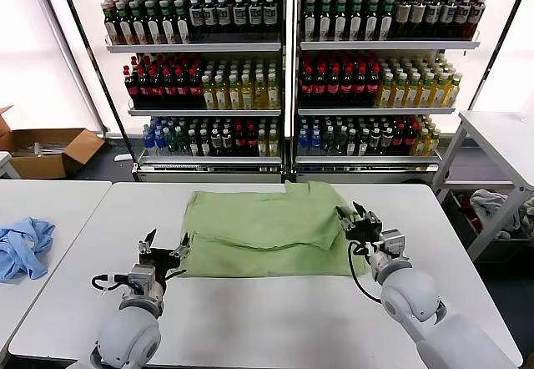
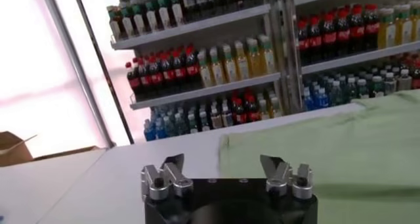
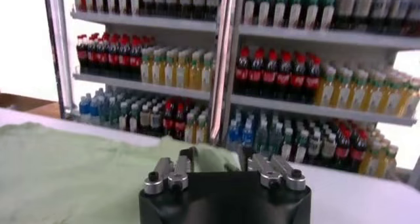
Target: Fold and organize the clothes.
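Note:
The light green shirt (image 1: 259, 227) lies flat on the white table (image 1: 267, 319), folded into a rough rectangle; its buttons and graphic are hidden. My left gripper (image 1: 167, 244) is open and empty, well above the table just off the shirt's front left corner. In the left wrist view the left gripper (image 2: 223, 166) faces the shirt's edge (image 2: 328, 146). My right gripper (image 1: 357, 217) is open at the shirt's right edge, by a raised fold. In the right wrist view the right gripper (image 3: 220, 158) has green cloth (image 3: 65, 166) showing just beyond its spread fingers.
A light blue garment (image 1: 21, 248) lies on the neighbouring table at the left. Bottle shelves (image 1: 284, 77) stand behind the table. A cardboard box (image 1: 50, 148) sits on the floor at the far left. Another white table (image 1: 501, 127) stands at the right.

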`<state>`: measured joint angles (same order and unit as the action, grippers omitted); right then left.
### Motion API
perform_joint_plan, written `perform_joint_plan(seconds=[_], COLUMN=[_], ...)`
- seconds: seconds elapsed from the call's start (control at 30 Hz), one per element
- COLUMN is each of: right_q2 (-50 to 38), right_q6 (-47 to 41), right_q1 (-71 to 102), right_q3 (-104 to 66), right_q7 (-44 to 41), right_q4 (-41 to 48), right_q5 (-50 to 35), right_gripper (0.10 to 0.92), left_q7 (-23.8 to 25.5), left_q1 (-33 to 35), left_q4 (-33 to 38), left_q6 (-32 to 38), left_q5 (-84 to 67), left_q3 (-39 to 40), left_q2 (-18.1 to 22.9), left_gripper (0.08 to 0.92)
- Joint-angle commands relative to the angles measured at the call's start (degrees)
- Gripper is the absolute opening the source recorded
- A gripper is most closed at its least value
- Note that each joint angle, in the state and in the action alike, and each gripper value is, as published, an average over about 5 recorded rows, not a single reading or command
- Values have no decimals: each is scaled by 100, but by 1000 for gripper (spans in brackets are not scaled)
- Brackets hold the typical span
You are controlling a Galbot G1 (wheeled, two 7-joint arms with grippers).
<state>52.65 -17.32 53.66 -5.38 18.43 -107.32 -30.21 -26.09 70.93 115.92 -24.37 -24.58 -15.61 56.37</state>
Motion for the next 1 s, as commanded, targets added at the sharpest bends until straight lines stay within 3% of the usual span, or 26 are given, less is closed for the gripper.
perform_joint_plan(seconds=[0.03, 0.2, 0.3, 0.4, 0.47, 0.67, 1.0], right_q2=[54, -52, -172, -429, -614, -743, -579], right_q6=[1012, 971, 605, 53, -25, 291, 350], right_q1=[-100, 105, 359, 885, 1381, 2909, 3495], right_q3=[381, 328, 74, -408, -817, -1778, -2020], right_q7=[485, 596, 579, 461, 208, -395, -703], right_q4=[-130, -319, -754, -1290, -1413, -1418, -1180], right_q5=[1721, 1937, 1014, -472, -850, -1029, -1110], right_gripper=[616, 761, 811, 821, 821, 822, 823], left_q7=[24, 51, 61, 99, 123, 303, 487], left_q1=[437, 606, 663, 847, 1047, 1685, 1519], left_q4=[522, 655, 735, 900, 1086, 1393, 704], left_q6=[3, 14, 13, 0, -33, -128, -195], left_q5=[97, 97, 90, 51, -77, -729, -864], left_q3=[-118, -164, -194, -245, -300, -524, -570], left_q2=[-11, -19, -37, -91, -146, -346, -293], left_gripper=[802, 822, 823, 823, 823, 823, 823])
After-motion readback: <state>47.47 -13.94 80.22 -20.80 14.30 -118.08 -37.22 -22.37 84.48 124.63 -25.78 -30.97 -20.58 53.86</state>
